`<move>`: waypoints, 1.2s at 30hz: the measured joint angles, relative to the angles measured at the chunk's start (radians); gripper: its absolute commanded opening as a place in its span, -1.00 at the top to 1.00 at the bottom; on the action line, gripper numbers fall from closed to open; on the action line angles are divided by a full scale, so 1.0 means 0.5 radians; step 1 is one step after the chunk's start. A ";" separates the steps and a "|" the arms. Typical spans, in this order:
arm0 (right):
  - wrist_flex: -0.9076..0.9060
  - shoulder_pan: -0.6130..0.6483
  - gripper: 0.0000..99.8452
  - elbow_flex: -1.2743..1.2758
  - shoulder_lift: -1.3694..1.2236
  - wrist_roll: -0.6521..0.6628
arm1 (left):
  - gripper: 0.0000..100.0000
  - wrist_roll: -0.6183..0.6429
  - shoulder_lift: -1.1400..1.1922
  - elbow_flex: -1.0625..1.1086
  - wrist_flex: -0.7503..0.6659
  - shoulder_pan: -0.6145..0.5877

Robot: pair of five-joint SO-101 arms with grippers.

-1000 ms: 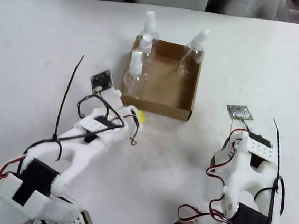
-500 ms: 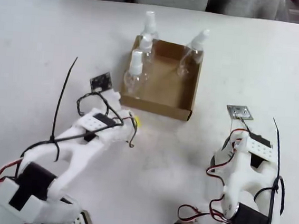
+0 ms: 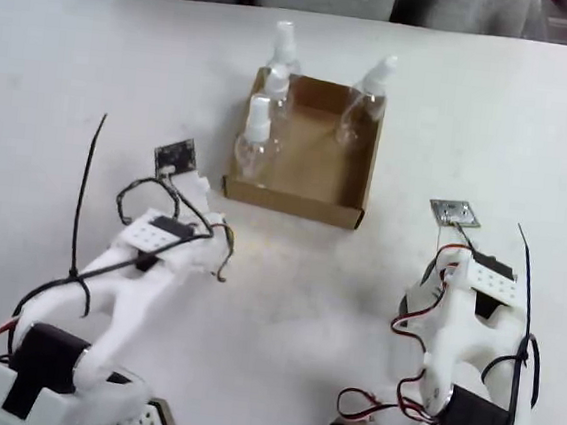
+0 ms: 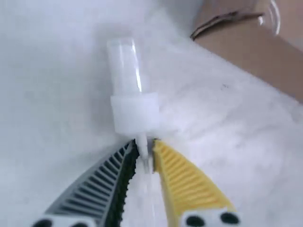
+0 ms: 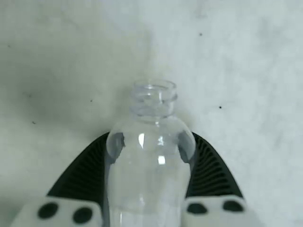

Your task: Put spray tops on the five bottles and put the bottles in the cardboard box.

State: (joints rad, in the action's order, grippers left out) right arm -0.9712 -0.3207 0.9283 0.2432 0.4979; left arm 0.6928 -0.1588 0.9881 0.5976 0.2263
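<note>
My left gripper (image 4: 144, 144) is shut on the thin tube of a white spray top (image 4: 135, 112) with a clear cap, held just above the table. In the high view this gripper (image 3: 217, 241) sits short of the near left corner of the cardboard box (image 3: 309, 203). Several clear bottles with spray tops stand in and at the box, one (image 3: 254, 141) at its left wall. My right gripper (image 5: 152, 139) is shut on an open-necked clear bottle (image 5: 151, 156), at the right arm (image 3: 456, 299) near the table's front right.
The white table (image 3: 306, 295) runs between the two arms. One capped bottle (image 3: 283, 44) stands at the box's far edge, another (image 3: 367, 95) leans at its far right corner. The box's corner (image 4: 255, 52) lies close beyond the spray top.
My left arm has drawn back to the left and toward the near edge, away from the box, with the spray top in its gripper. The right arm has kept still.
</note>
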 measured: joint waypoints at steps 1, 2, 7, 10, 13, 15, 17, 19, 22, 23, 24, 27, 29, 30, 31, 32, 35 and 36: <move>0.000 0.000 0.96 0.000 0.000 0.000 | 0.52 -0.021 -0.009 0.000 0.046 -0.015; 0.000 0.000 0.96 0.000 0.000 0.000 | 0.47 -0.034 -0.015 -0.006 0.098 -0.018; 0.000 0.000 0.96 0.000 0.000 0.000 | 0.31 -0.110 -0.018 -0.101 0.399 -0.018; 0.000 0.000 0.96 0.000 0.000 0.000 | 0.30 -0.163 -0.015 -0.160 0.589 -0.018; 0.000 0.000 0.96 0.000 0.000 0.000 | 0.30 -0.172 -0.012 -0.193 0.703 -0.025; 0.000 0.000 0.96 0.000 0.000 0.000 | 0.30 -0.175 -0.012 -0.215 0.727 -0.077; 0.000 0.000 0.96 0.000 0.000 0.000 | 0.35 -0.178 -0.012 -0.252 0.730 -0.132; 0.000 0.000 0.96 0.000 0.000 0.000 | 0.50 -0.178 -0.012 -0.301 0.730 -0.190; 0.000 0.000 0.96 0.000 0.000 0.000 | 0.77 -0.178 -0.012 -0.371 0.730 -0.236; 0.000 0.000 0.96 0.000 0.000 0.000 | 0.81 -0.178 -0.012 -0.390 0.730 -0.236; 0.000 0.000 0.96 0.000 0.000 0.000 | 0.81 -0.178 -0.012 -0.402 0.730 -0.236; 0.000 0.000 0.96 0.000 0.000 0.000 | 0.72 -0.178 -0.006 -0.408 0.657 -0.236; 0.000 0.000 0.96 0.000 0.000 0.000 | 0.63 -0.178 -0.006 -0.408 0.611 -0.239; 0.000 0.000 0.96 0.000 0.000 0.000 | 0.60 -0.178 -0.006 -0.408 0.598 -0.239; 0.000 0.000 0.96 0.000 0.000 0.000 | 0.59 -0.178 -0.006 -0.408 0.589 -0.239; 0.000 0.000 0.96 0.000 0.000 0.000 | 0.59 -0.178 -0.006 -0.408 0.586 -0.239; 0.000 0.000 0.96 0.000 0.000 0.000 | 0.62 -0.178 -0.006 -0.408 0.583 -0.239; 0.000 0.000 0.96 0.000 0.000 0.000 | 0.62 -0.178 -0.006 -0.408 0.583 -0.239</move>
State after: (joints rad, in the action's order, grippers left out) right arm -0.9712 -0.3207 0.9283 0.2432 0.4979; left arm 0.6038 -0.1619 0.7841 0.8892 0.1066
